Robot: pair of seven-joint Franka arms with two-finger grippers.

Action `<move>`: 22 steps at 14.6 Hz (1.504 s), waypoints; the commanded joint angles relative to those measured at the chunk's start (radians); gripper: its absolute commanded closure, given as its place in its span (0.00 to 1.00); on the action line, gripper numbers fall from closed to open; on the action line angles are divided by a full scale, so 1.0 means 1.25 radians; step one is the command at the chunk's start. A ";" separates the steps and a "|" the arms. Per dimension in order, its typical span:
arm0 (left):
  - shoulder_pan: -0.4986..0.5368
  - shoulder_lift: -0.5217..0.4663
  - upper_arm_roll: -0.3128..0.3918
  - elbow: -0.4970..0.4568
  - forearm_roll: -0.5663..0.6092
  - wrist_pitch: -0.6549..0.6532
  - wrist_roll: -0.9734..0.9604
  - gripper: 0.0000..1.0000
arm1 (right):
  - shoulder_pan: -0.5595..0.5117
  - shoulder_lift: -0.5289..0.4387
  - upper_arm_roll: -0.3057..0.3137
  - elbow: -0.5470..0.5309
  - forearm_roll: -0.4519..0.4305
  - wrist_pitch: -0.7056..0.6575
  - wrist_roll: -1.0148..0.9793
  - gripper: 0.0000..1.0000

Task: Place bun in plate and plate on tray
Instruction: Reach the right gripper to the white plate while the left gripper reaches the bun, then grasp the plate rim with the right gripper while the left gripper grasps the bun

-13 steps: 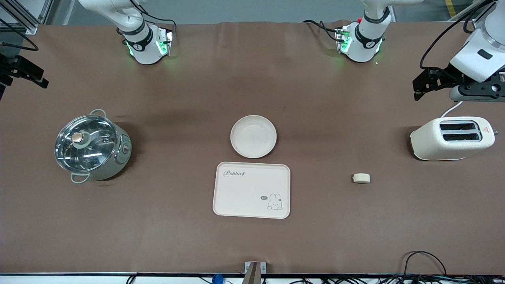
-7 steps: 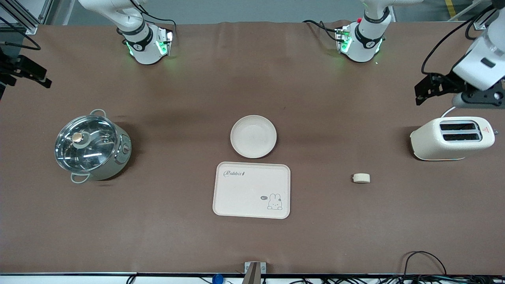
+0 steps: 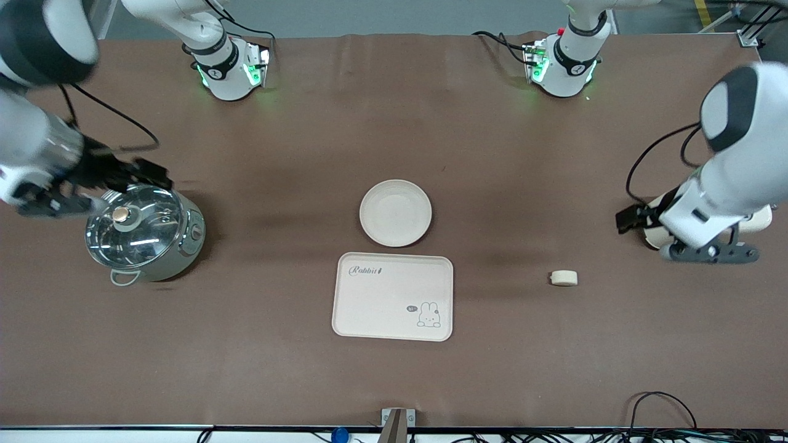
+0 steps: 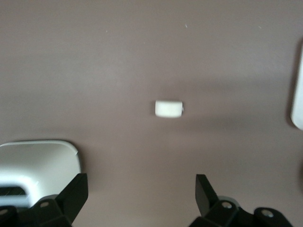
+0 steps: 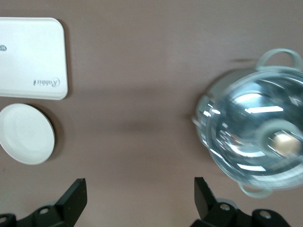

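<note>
Both arms swung inward — left gripper hiding toaster, right gripper over pot, jaws spread.

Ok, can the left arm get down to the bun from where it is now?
Probably yes. The left gripper hangs open over the toaster, and the bun lies alone on bare table just nearer the camera, with nothing between them in the left wrist view.

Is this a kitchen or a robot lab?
Probably a robot lab set up like a kitchen: a pot, a toaster and a bun sit on a brown table with cables along its edge.
</note>
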 commanded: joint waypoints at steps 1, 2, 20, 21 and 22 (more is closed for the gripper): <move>0.000 0.067 -0.001 -0.038 -0.005 0.138 -0.066 0.00 | 0.021 0.066 -0.005 0.011 0.053 0.044 0.006 0.00; -0.005 0.096 -0.001 -0.063 -0.005 0.206 -0.116 0.00 | 0.045 0.090 -0.005 0.007 0.074 0.056 0.006 0.00; -0.004 0.253 -0.051 -0.175 -0.006 0.368 -0.219 0.91 | 0.521 0.310 -0.005 -0.291 0.528 0.705 -0.002 0.00; -0.008 0.236 -0.071 -0.173 -0.006 0.345 -0.250 0.89 | 0.521 0.309 -0.005 -0.295 0.528 0.705 -0.008 0.00; -0.009 0.223 -0.104 -0.170 -0.008 0.318 -0.288 0.87 | 0.526 0.309 -0.005 -0.295 0.529 0.710 -0.008 0.00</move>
